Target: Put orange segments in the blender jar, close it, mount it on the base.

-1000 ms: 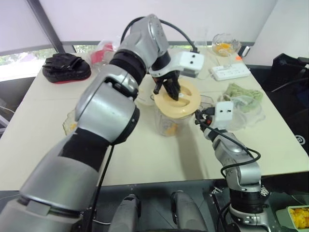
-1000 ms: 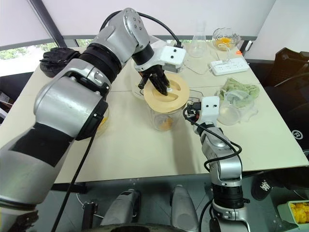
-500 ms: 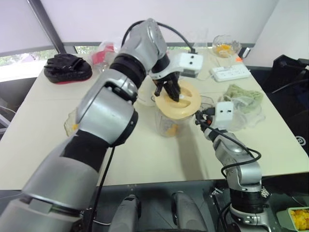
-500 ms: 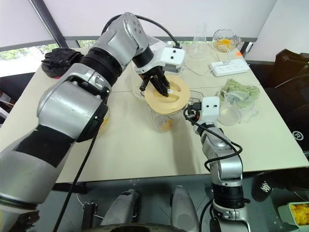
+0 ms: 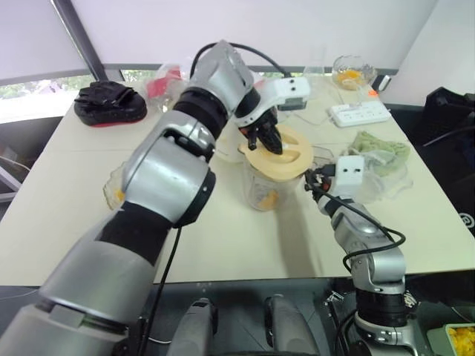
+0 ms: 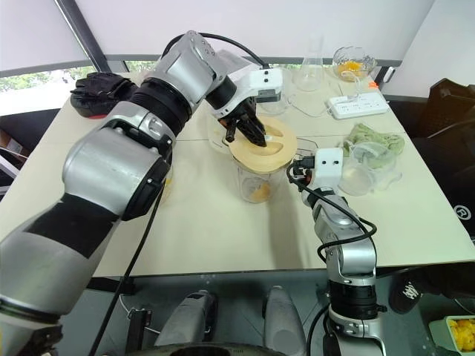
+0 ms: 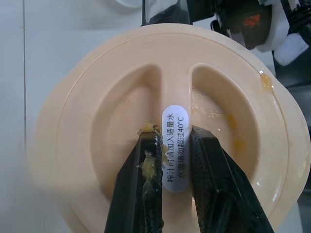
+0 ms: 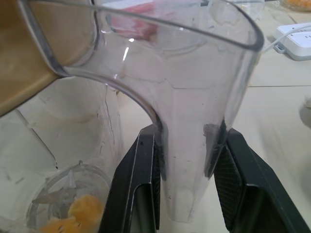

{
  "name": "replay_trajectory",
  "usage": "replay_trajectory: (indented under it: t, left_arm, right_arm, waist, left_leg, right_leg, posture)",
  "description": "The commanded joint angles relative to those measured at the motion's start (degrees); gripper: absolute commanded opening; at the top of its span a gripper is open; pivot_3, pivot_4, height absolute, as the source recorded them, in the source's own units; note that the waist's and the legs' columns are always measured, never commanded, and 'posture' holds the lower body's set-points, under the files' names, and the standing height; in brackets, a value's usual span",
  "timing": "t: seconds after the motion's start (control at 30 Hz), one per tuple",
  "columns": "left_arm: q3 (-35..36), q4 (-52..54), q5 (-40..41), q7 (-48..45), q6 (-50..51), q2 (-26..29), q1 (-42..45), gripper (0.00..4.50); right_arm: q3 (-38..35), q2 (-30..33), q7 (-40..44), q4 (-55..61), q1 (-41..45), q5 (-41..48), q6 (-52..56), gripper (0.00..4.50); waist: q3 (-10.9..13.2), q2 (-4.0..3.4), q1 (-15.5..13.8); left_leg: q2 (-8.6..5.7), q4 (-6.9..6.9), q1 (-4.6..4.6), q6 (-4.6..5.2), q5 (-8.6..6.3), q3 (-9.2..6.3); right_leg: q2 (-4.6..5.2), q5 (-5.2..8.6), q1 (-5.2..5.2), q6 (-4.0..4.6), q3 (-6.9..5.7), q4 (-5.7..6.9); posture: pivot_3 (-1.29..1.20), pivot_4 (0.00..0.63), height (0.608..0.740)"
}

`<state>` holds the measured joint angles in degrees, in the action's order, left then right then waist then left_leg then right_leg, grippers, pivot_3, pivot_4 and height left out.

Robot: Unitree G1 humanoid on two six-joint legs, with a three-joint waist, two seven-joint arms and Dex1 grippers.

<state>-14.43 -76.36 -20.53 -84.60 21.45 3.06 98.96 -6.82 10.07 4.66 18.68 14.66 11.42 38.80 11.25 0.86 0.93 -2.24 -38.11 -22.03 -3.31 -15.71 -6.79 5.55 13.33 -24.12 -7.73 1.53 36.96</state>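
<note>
The blender jar [image 5: 264, 187] stands upright mid-table with orange segments [image 8: 80, 211] at its bottom, by the blade hub. A cream-yellow lid [image 5: 285, 153] lies slightly tilted on the jar's mouth. My left gripper [image 7: 170, 133] comes down from above and is shut on the lid's central ridge, beside a white label; juice and pulp smear one finger [image 7: 146, 165]. My right gripper [image 8: 187, 133] reaches in level from the near right and is shut on the jar's clear side handle [image 8: 189, 111]. The base is hidden.
At the back right are a white power strip [image 5: 358, 113], a stemmed glass cup of orange bits [image 5: 349, 70] and a glass flask [image 6: 310, 70]. A green cloth [image 5: 382, 144] and clear cups [image 5: 375, 182] lie right of the jar. Black gloves [image 5: 110, 101] lie back left.
My left wrist has rolled and turned the lid on the jar's mouth, leaving it more level. The right gripper has kept its hold in place. The whole picture has shifted slightly.
</note>
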Motion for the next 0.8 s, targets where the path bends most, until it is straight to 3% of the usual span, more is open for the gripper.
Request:
replay_trajectory:
  t: [0.03, 0.2, 0.57, 0.6, 0.63, 0.77, 0.8]
  left_arm:
    - [2.3, -1.9, 2.4, 4.3, 4.5, -2.6, -2.2, 0.26]
    - [4.3, -1.5, 2.9, 15.2, 6.5, -2.8, -3.1, 0.26]
    - [2.1, -1.2, 1.2, 9.2, 2.4, -1.2, -3.5, 0.26]
    - [2.1, -1.1, 1.3, 8.8, 2.1, -1.1, -3.5, 1.29]
    - [2.1, -1.1, 1.4, 7.9, 1.6, -0.9, -3.5, 1.61]
    - [2.9, -0.8, 2.1, 8.1, -0.5, -0.3, -3.5, 3.61]
    - [3.5, -0.8, 2.6, 8.2, -0.4, -0.2, -3.2, 3.61]
  right_arm:
    - [0.4, -0.1, 0.7, 2.1, 1.9, 0.6, -1.1, 0.92]
    - [0.2, 0.1, 1.1, 1.7, 2.2, 0.5, -1.2, 0.92]
    - [0.2, 0.2, 1.8, 0.2, 3.3, 0.2, -1.8, 0.92]
    - [0.2, 0.2, 1.9, 0.1, 3.4, 0.2, -1.8, 0.92]
    - [0.2, 0.2, 1.9, 0.0, 3.5, 0.2, -1.9, 0.92]
    - [0.5, 0.2, 2.0, -0.3, 3.7, 0.0, -2.1, 0.92]
    - [0.5, 0.2, 2.1, -0.3, 3.7, 0.0, -2.2, 0.92]
  waist:
    - [0.0, 0.00, -0.1]
    - [0.0, 0.00, -0.4]
    - [0.0, -0.07, 0.2]
    - [0.0, -0.07, 0.3]
    - [0.0, -0.06, 0.4]
    - [0.0, -0.05, 1.5]
    - [0.0, -0.06, 1.6]
  left_leg:
    - [0.00, 0.00, 0.01, 0.00, 0.00, 0.00]
    - [-0.01, 0.00, 0.37, 0.00, 0.00, -0.02]
    - [0.00, 0.03, 0.67, 0.00, -0.01, -0.01]
    - [0.01, 0.04, 0.67, 0.01, -0.01, -0.01]
    - [0.01, 0.04, 0.67, 0.01, -0.01, -0.01]
    - [0.03, 0.08, 0.63, 0.01, -0.01, 0.00]
    - [0.03, 0.09, 0.63, 0.01, -0.01, 0.00]
  right_leg:
    - [0.00, 0.00, 0.02, 0.00, 0.00, 0.00]
    - [0.00, 0.03, 0.44, -0.05, -0.01, -0.11]
    - [0.00, 0.14, 0.95, -0.26, -0.02, -0.62]
    - [0.00, 0.14, 0.94, -0.26, -0.02, -0.62]
    - [0.00, 0.14, 0.94, -0.26, -0.02, -0.63]
    - [-0.01, 0.13, 0.85, -0.25, -0.02, -0.62]
    - [-0.01, 0.13, 0.85, -0.25, -0.01, -0.62]
  posture:
    - [0.00, 0.150, 0.740]
    - [0.00, 0.150, 0.740]
    - [0.00, 0.150, 0.740]
    - [0.00, 0.150, 0.740]
    - [0.00, 0.150, 0.740]
    - [0.00, 0.150, 0.740]
    - [0.00, 0.150, 0.740]
